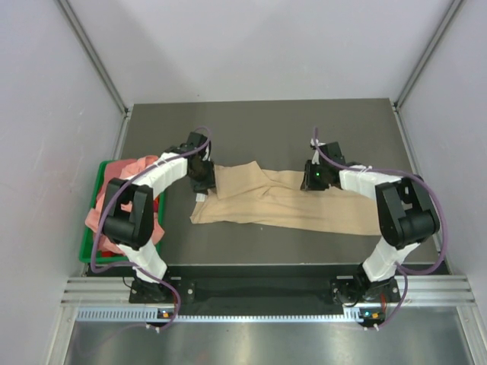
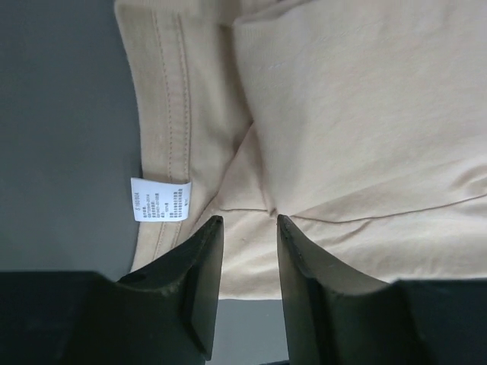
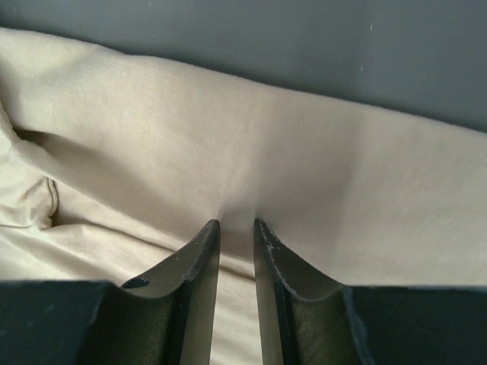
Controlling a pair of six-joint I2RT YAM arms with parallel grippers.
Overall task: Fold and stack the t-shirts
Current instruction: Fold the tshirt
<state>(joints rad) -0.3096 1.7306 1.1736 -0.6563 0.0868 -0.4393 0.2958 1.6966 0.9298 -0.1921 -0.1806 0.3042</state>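
The tan t-shirt (image 1: pixel 289 204) lies flat on the counter (image 1: pixel 266 125) just beside the green bin (image 1: pixel 86 247). Its long axis runs straight away from the bin and tilts slightly toward my bases at the far end. The end with the small white label (image 2: pixel 160 200) and a stitched band points at the bin. The cloth is plain beige and soft, folded over itself into a long strip with loose creases.

My left claw (image 1: pixel 205 181) hangs over the shirt's bin-side end with its jaws apart, and the cloth lies loose beneath them. My right claw (image 1: pixel 313 181) is farther from the bin, on the strip's back edge. Its jaws are nearly together, not yet pinching the tan cloth.

Salmon-pink t-shirts (image 1: pixel 141 164) are heaped in the bin and spill over its rim.
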